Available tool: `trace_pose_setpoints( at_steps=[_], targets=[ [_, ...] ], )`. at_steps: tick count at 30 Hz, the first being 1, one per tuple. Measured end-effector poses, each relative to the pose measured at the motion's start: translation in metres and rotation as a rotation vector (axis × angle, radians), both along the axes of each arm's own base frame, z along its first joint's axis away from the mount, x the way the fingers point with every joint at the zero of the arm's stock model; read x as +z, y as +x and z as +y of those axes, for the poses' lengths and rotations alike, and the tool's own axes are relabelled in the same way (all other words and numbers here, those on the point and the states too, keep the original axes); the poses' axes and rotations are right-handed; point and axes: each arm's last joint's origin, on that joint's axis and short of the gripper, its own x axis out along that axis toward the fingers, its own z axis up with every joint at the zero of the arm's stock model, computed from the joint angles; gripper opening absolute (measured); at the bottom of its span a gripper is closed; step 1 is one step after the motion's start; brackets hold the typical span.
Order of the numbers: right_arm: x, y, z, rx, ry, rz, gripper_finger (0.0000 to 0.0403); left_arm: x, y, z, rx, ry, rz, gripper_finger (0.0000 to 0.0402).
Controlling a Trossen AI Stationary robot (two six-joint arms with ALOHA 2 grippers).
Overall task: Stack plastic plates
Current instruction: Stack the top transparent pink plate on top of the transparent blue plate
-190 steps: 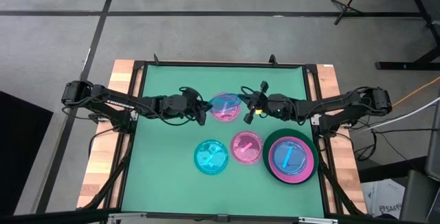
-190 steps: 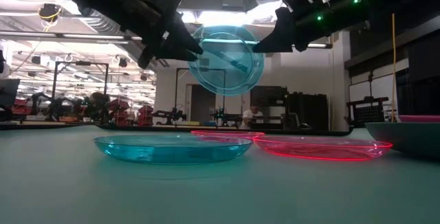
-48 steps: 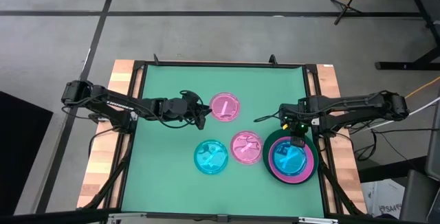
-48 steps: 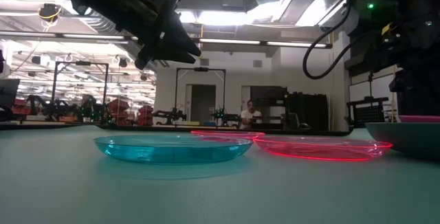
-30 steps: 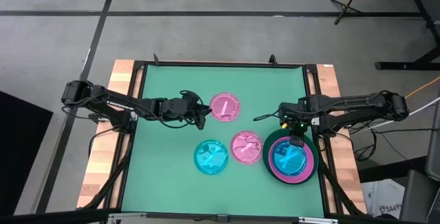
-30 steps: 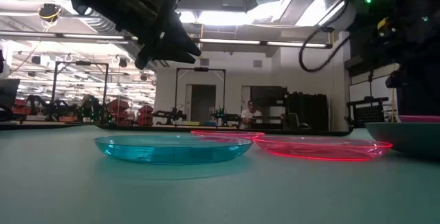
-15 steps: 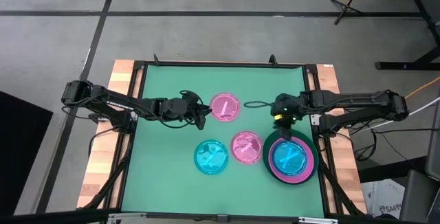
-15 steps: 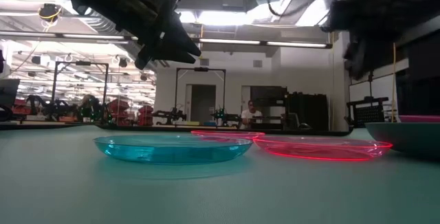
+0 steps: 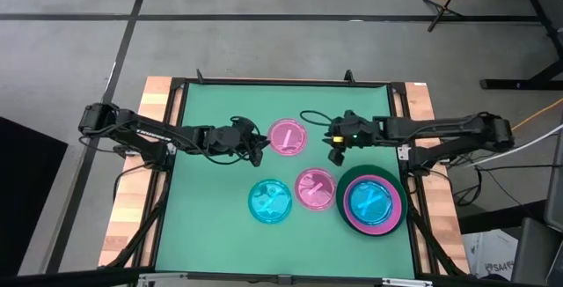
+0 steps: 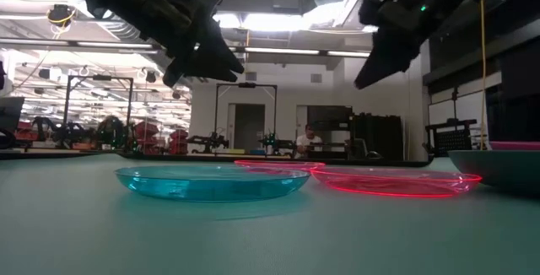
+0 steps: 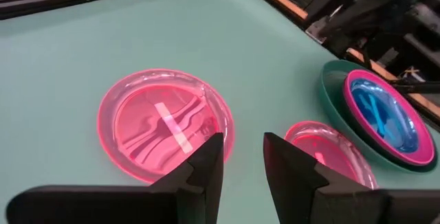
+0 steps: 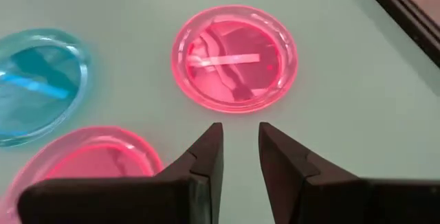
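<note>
Right now I see my right hand (image 9: pixel 335 154) held above the green worktop (image 9: pixel 211 217), just beside the far small translucent pink plastic plate (image 9: pixel 288 136) on its right side. Its fingers stand a narrow gap apart and carry nothing; in the right wrist view that same plate (image 12: pixel 234 58) lies ahead of the fingertips.

My left hand (image 9: pixel 260 153) hangs on the other side of that plate, near its left edge, also above the worktop. Its fingers are narrowly parted and empty, and in the left wrist view the pink plate (image 11: pixel 165 124) lies just beyond them.

Nearer the front edge, a second small translucent pink plastic plate (image 9: pixel 315 188) lies flat, with a small translucent cyan plastic plate (image 9: pixel 270 201) just beside it on its left. To the right of those two stands the stack: a large dark green round plastic plate (image 9: pixel 343 197) at the bottom, a plain hot pink plate (image 9: pixel 350 218) inside it, and a translucent cyan plate (image 9: pixel 370 202) on top. I cannot tell how many plates lie within that stack.

In the low view both hands sit well above the plates, the left hand (image 10: pixel 215 64) over the cyan plate (image 10: pixel 211 182), the right hand (image 10: pixel 371 71) over the nearer pink one (image 10: pixel 396 180).
</note>
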Motion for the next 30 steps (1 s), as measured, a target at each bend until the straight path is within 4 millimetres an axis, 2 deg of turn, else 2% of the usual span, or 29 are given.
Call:
trace_pose_setpoints(
  at_steps=[5, 12, 21, 30],
  targets=[
    [-0.018, 0.02, -0.012, -0.042, 0.0, 0.002, 0.0083, -0.002, -0.001, 0.0, 0.002, 0.001, 0.023, 0.0098],
    [-0.041, 0.041, -0.045, -0.089, 0.062, -0.043, 0.0083, -0.003, -0.001, 0.0, 0.002, 0.001, 0.03, 0.0098],
    [-0.072, 0.048, -0.078, -0.16, 0.117, 0.003, 0.0083, -0.003, -0.002, 0.0, 0.003, 0.001, 0.036, 0.0098],
    [-0.094, 0.051, -0.084, -0.172, 0.145, 0.07, 0.0083, -0.003, -0.002, 0.0, 0.003, 0.002, 0.036, 0.0098]
  ],
)
